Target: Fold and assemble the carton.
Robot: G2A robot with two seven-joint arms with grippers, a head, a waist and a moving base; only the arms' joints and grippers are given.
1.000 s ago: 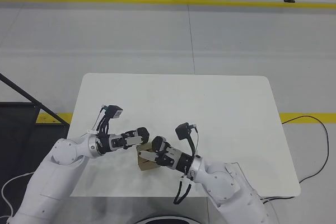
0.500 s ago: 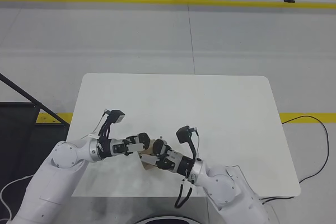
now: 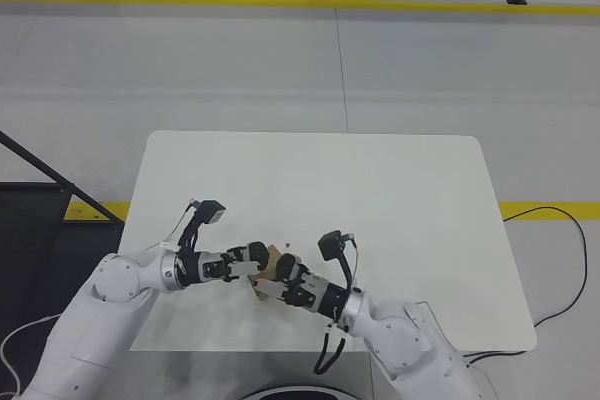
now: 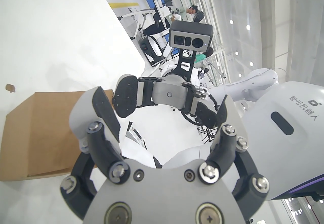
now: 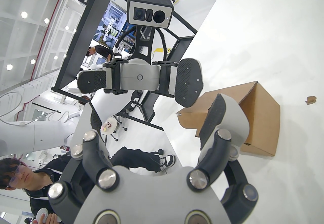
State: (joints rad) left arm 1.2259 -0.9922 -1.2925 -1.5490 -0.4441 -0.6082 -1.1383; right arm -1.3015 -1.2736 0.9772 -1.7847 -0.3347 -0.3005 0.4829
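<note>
A small brown carton (image 3: 271,256) lies on the white table (image 3: 380,190) near its front edge, one end open with a loose flap (image 5: 188,114). My left gripper (image 3: 248,264) and right gripper (image 3: 283,278) face each other over it, both open. In the left wrist view, my left gripper (image 4: 164,113) has one finger overlapping the carton (image 4: 38,133), with the right gripper's fingers (image 4: 125,98) just beyond. In the right wrist view, one finger of my right gripper (image 5: 157,121) stands in front of the carton (image 5: 260,118), and a left gripper pad (image 5: 188,83) hovers by the flap.
A tiny brown scrap (image 3: 288,244) lies on the table just beyond the carton. A black frame (image 3: 20,230) stands off the table's left side. A cable (image 3: 570,260) runs on the floor to the right.
Both grippers have shifted a little toward the table's front edge and stayed about as far apart over the carton, which now shows more between them.
</note>
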